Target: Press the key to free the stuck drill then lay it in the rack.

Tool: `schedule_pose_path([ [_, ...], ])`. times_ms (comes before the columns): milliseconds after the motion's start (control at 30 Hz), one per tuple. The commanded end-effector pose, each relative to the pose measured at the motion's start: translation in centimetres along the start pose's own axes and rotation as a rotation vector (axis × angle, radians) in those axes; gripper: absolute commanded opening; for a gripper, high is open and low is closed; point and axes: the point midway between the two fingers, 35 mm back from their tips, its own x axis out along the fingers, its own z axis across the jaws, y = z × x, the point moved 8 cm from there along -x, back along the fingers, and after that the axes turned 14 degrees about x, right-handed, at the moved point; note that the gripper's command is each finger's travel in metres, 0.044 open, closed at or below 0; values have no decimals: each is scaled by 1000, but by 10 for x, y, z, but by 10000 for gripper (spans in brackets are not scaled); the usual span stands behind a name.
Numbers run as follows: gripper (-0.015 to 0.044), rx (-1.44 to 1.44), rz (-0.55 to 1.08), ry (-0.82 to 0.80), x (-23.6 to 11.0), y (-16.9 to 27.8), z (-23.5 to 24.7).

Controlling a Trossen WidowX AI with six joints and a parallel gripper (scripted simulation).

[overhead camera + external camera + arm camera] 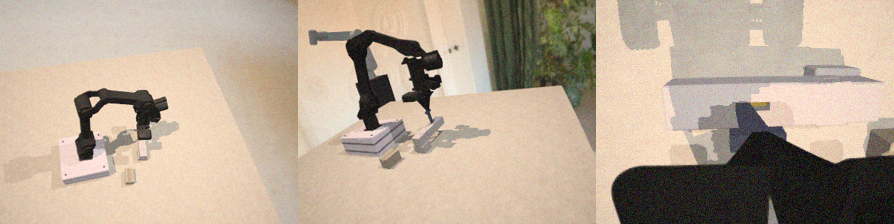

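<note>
A long white block (142,148) (427,132) (821,100) lies on the table. A dark blue pin with a crossbar head, which looks like the drill (430,118) (747,117), stands in its far half. A small yellow piece (760,105) shows in the block's top beside the pin; I cannot tell whether it is the key. My gripper (428,109) (759,140) is shut and points down, its tips right at the pin's head, with nothing between the fingers. In the top view the pin is hidden by the gripper. The small grooved wooden rack (130,176) (391,160) (879,142) holds nothing that I can see.
The arm's white base (83,168) (367,144) stands to the left of the block and rack. The table's right edge (237,125) runs well beyond the block. The arm's shadow falls across the block and table.
</note>
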Motion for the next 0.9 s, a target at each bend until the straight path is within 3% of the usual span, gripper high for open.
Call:
schedule_pose_path([
  [0,0,-1,14,2,2,4,-1],
  [867,0,-1,14,2,10,0,0],
])
